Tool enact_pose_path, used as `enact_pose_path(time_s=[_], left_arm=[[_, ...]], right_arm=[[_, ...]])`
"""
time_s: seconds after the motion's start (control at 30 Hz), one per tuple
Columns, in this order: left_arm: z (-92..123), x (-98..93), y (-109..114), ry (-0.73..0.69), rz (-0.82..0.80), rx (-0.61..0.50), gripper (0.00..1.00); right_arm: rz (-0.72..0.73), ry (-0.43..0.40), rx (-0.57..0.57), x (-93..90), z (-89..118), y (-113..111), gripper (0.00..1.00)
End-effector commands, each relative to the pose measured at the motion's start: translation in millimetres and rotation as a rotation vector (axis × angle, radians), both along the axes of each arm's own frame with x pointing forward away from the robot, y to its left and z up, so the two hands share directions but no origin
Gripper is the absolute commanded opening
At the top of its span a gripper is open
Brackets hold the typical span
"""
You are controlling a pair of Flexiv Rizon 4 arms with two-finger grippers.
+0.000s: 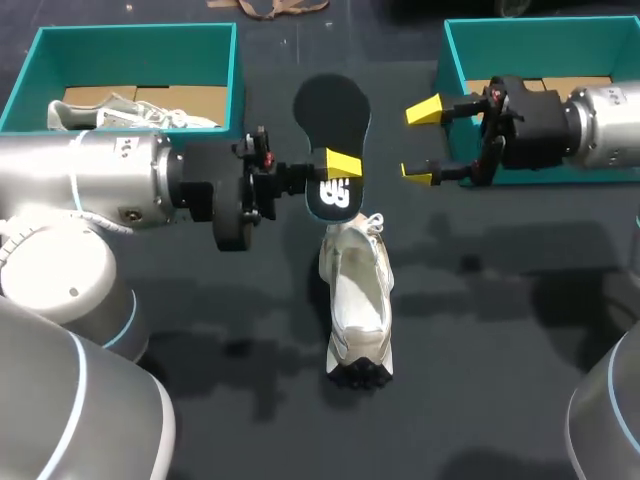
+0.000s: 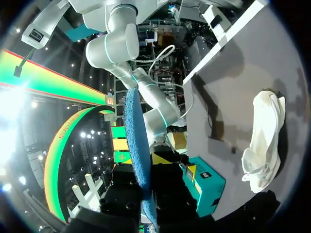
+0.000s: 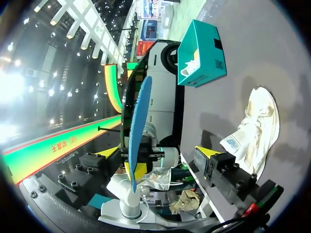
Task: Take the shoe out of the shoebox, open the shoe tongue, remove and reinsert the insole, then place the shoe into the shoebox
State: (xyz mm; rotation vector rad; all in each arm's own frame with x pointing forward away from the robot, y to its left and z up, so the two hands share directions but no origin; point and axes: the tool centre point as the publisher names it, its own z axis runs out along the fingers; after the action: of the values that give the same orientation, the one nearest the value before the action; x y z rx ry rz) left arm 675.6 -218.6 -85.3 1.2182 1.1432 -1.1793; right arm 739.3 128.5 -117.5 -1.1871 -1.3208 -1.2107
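Left gripper [image 1: 338,180]: you're clamping the insole [image 1: 333,115] at its printed end.
Shoe [image 1: 358,300]: lying close by, lengthwise in line.
Right gripper [image 1: 421,142]: hanging apart, beside.

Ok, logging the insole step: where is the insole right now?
In the head view the insole is clamped in the left gripper at mid-table, just beyond the white shoe and left of the open right gripper.

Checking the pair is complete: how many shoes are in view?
2. One white sneaker lies on the table near the insole; a second sneaker sits in the left shoebox. The right arm partly hides the right shoebox, so more may be hidden.
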Motion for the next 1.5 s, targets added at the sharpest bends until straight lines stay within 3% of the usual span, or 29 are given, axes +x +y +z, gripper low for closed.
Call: enact_pose_path(time_s=[0.03, 0.47, 0.53, 0.57, 0.63, 0.67, 1.07, 1.3, 1.33, 1.37, 1.5], left_arm=[[-8, 13.9, -19, -0.013, 0.001, 0.002, 0.00], [-29, 32.9, -34, -0.067, 0.032, 0.055, 0.00], [-31, 32.9, -35, -0.078, 0.036, 0.066, 0.00], [-32, 32.5, -35, -0.078, 0.036, 0.065, 0.00], [-33, 32.1, -36, -0.091, 0.043, 0.073, 0.00], [-33, 31.8, -36, -0.090, 0.043, 0.072, 0.00], [-39, 27.9, -43, -0.096, 0.071, 0.082, 0.00], [-41, 27.6, -46, -0.091, 0.084, 0.085, 0.00], [-42, 28.0, -47, -0.092, 0.086, 0.087, 0.00], [-43, 28.3, -48, -0.092, 0.087, 0.088, 0.00], [-43, 29.2, -49, -0.093, 0.092, 0.092, 0.00]], right_arm=[[0.016, -0.016, -0.024, 0.5, 6, 13, 1.00], [0.068, -0.004, -0.045, 5.3, 3, 39, 1.00], [0.072, -0.001, -0.046, 5.8, 2, 41, 0.82], [0.072, 0.000, -0.046, 6.0, 2, 41, 0.81], [0.072, 0.002, -0.045, 6.3, 1, 42, 0.54], [0.072, 0.003, -0.044, 6.4, 0, 43, 0.49], [0.052, 0.007, -0.013, 7.5, -8, 42, 0.38], [0.052, 0.005, -0.001, 8.0, -9, 42, 0.20], [0.053, 0.004, 0.001, 8.1, -10, 42, 0.14], [0.054, 0.004, 0.002, 8.3, -10, 43, 0.00], [0.058, 0.005, 0.005, 9.0, -10, 43, 0.00]])
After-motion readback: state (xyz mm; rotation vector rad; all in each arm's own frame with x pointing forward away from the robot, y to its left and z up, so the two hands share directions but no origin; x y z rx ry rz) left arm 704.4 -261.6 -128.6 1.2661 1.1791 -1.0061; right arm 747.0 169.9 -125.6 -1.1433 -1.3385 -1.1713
